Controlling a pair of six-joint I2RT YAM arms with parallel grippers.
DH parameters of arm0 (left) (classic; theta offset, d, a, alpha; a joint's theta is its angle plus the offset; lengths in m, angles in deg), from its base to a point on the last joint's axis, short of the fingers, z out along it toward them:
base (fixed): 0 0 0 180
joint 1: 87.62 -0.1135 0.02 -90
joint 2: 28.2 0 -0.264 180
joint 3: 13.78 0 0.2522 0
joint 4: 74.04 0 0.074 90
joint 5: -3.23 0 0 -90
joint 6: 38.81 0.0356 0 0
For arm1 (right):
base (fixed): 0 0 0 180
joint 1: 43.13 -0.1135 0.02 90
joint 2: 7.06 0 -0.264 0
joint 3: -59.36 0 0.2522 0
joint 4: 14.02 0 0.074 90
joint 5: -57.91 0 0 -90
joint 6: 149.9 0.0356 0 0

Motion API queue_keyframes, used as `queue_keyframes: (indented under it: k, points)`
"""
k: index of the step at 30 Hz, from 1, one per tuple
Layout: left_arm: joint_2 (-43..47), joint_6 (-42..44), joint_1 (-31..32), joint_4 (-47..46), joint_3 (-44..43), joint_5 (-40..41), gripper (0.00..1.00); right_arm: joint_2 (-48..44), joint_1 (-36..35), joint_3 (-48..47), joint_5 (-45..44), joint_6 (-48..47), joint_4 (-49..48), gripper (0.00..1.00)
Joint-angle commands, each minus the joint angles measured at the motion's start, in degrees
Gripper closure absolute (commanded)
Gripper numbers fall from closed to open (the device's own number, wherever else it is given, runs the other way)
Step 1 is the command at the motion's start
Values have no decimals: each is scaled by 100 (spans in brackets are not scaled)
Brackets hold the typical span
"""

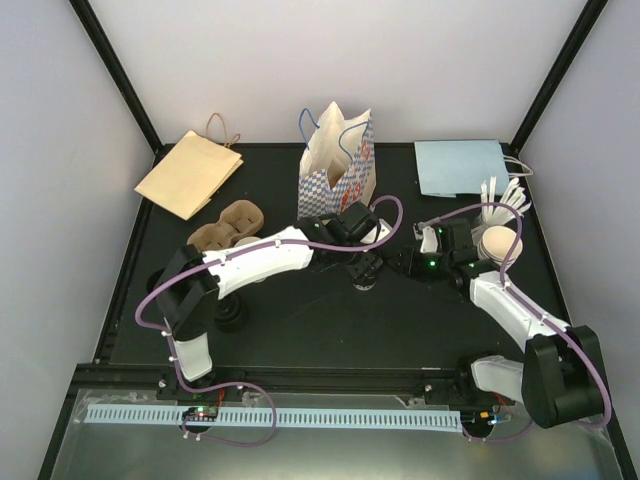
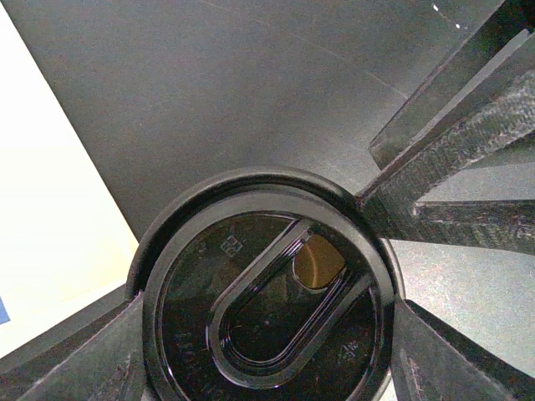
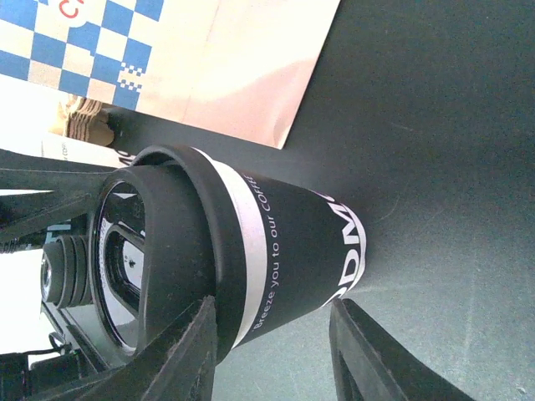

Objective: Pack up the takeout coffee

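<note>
Coffee cup (image 1: 365, 272): stands upright in middle of table (image 1: 300, 330), just in front of checkered paper bag (image 1: 338, 165). Far left: flat brown paper bag (image 1: 188, 172), then cardboard cup carrier (image 1: 228, 225). Left gripper (image 2: 266, 334): clamps black lid (image 3: 142, 259) by its rim from above. Right gripper (image 3: 274, 309): sits just beside cup wall, fingers apart, grips nothing. Far right: flat blue bag (image 1: 462, 167).

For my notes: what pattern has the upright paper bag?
Upright paper bag: blue-and-white checks; right wrist view.
</note>
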Motion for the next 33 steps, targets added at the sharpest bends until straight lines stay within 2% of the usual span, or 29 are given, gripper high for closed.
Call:
queue_keyframes:
  k: [1,10,20,27,33]
  points:
    - [-299,49,-49,374,-69,-147,37,137,71,-90,205,43,-383,60]
    - [-374,-12,-65,303,53,-319,37,519,182,-107,126,105,-298,64]
    - [-332,-67,-60,-138,588,-602,38,750,182,424,486,-15,-489,64]
    - [-236,-168,-66,169,513,-389,39,172,407,88,227,-379,64,58]
    - [-180,-153,-67,249,442,-442,39,724,824,-267,254,-238,-342,62]
